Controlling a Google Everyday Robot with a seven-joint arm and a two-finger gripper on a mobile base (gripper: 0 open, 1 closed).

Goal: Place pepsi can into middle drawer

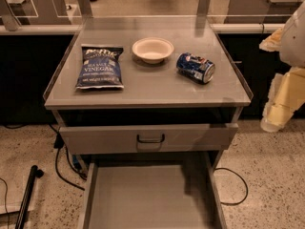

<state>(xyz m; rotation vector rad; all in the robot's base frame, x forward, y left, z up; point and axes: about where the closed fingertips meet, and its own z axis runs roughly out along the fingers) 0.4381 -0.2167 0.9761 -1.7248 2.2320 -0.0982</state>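
The pepsi can (196,67) lies on its side on the right part of the cabinet top (152,87), silver end facing front right. The middle drawer (148,194) is pulled out wide below, and its grey floor is bare. My gripper (275,113) hangs at the right edge of the view, beside the cabinet's right side and higher than the cabinet top. It is to the right of the can, higher than it, and apart from it.
A dark blue chip bag (100,67) lies on the left of the top and a white bowl (153,49) stands at the back middle. The top drawer front with a black handle (150,138) sits above the open drawer. Cables (62,168) run on the floor.
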